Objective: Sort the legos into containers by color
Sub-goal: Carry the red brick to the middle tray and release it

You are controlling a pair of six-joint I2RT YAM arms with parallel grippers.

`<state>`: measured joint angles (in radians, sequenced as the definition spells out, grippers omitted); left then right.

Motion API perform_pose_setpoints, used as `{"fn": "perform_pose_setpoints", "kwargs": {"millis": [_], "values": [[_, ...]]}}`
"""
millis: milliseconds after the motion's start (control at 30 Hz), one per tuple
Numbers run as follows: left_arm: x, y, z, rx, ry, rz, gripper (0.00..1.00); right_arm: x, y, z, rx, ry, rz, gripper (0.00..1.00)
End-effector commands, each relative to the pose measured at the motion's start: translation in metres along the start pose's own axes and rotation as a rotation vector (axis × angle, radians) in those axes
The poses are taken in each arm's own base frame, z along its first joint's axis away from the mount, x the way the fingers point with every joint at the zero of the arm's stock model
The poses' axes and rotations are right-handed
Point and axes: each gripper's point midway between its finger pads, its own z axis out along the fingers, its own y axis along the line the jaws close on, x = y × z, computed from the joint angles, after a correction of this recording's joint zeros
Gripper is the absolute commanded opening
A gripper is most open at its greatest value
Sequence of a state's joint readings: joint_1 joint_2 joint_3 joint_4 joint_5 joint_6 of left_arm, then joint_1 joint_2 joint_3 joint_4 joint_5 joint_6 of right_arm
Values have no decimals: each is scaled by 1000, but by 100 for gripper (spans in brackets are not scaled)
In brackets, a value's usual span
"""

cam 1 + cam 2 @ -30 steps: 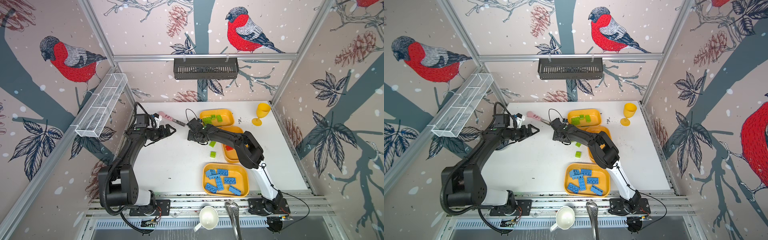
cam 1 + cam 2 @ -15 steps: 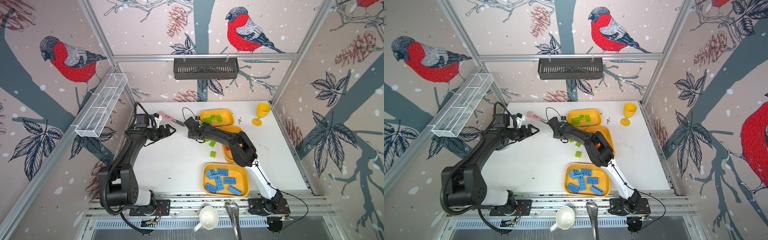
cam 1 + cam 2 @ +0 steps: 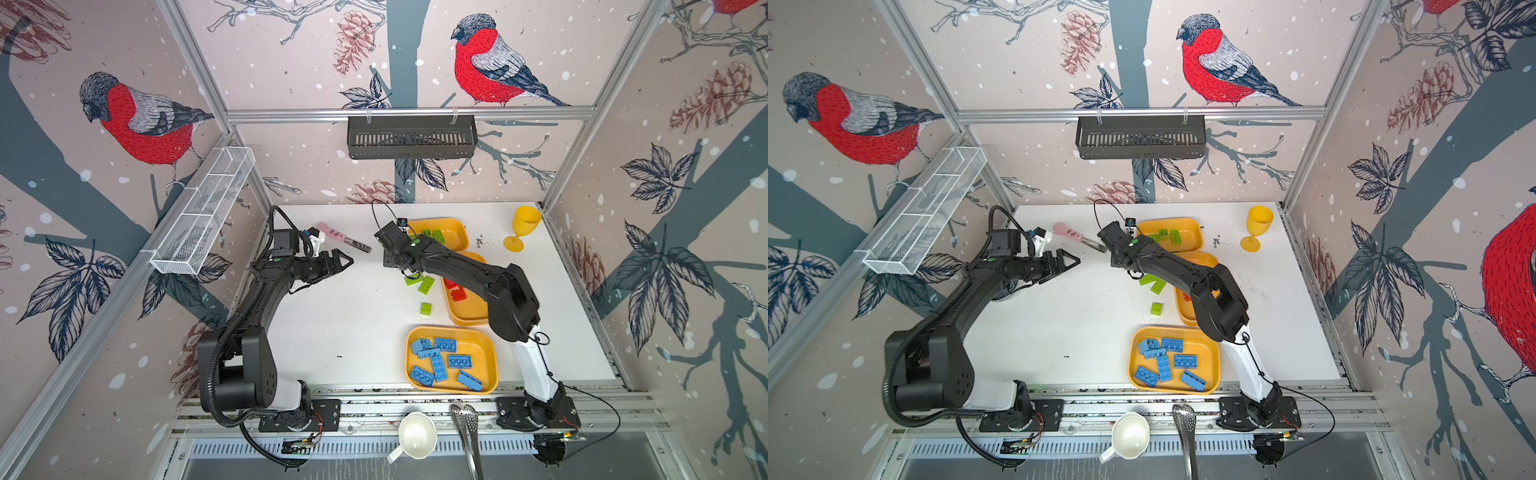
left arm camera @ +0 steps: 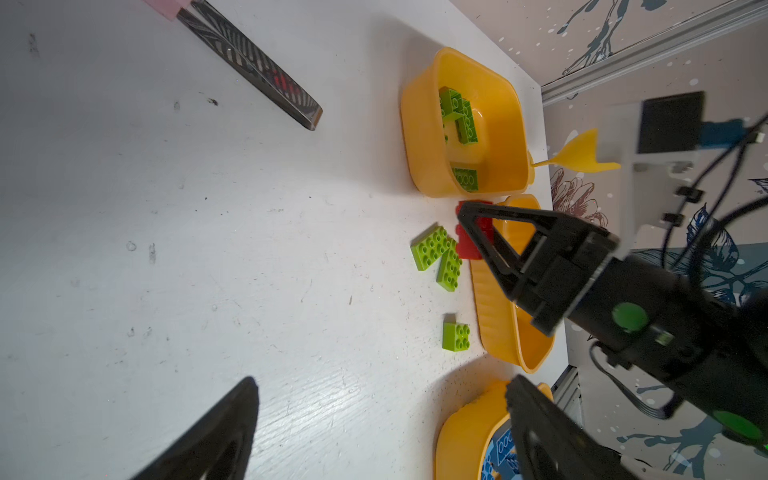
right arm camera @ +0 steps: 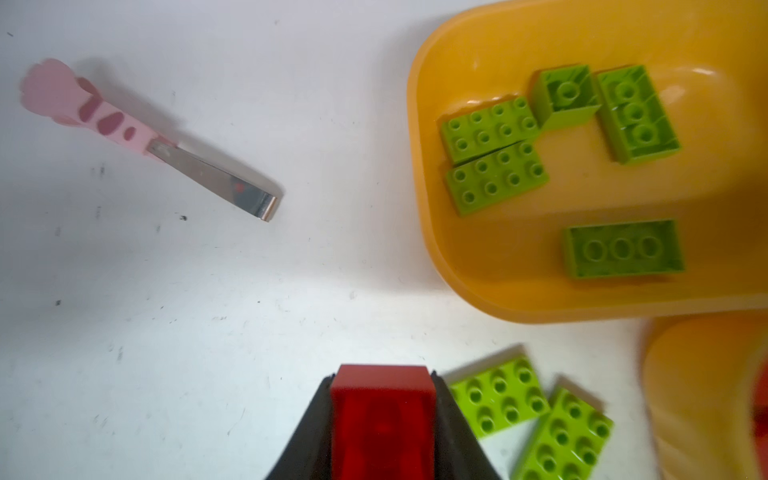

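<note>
Right wrist view: my right gripper [image 5: 382,376] was clamped tight on a red brick [image 5: 382,415]; in a top view, its tray [image 3: 468,309] lay lower right.

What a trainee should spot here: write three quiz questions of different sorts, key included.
1. Multiple choice: what does the right gripper hold? A) a blue brick B) a red brick C) nothing
2. True or false: the left gripper is shut.
3. Count: how many green bricks lie loose on the table, outside the trays?

Key: 1 B; 2 false, it hangs open above the table; 3 three, two touching and one apart.
</note>
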<state>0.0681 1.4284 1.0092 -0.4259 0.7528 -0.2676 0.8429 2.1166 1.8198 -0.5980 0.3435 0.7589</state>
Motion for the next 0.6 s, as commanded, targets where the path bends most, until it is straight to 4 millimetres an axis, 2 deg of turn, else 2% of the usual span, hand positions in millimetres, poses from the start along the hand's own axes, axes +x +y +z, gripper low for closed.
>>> {"fn": "perform_pose_setpoints", "kwargs": {"millis": [0,167,300,433,567], "values": [[-6,-14,-2,79,-35,-6,92,1,-33,-25,43,-4,3,29],[-7,-20,-4,109,-47,-6,92,13,-98,-56,96,16,26,29],[-8,-20,-2,110,-43,-7,93,27,-149,-61,130,53,70,29],[-8,-20,-1,113,-41,-8,92,24,-177,-60,115,42,106,29],[-9,-21,-2,114,-42,-7,92,23,-195,-45,115,61,110,30]]}}
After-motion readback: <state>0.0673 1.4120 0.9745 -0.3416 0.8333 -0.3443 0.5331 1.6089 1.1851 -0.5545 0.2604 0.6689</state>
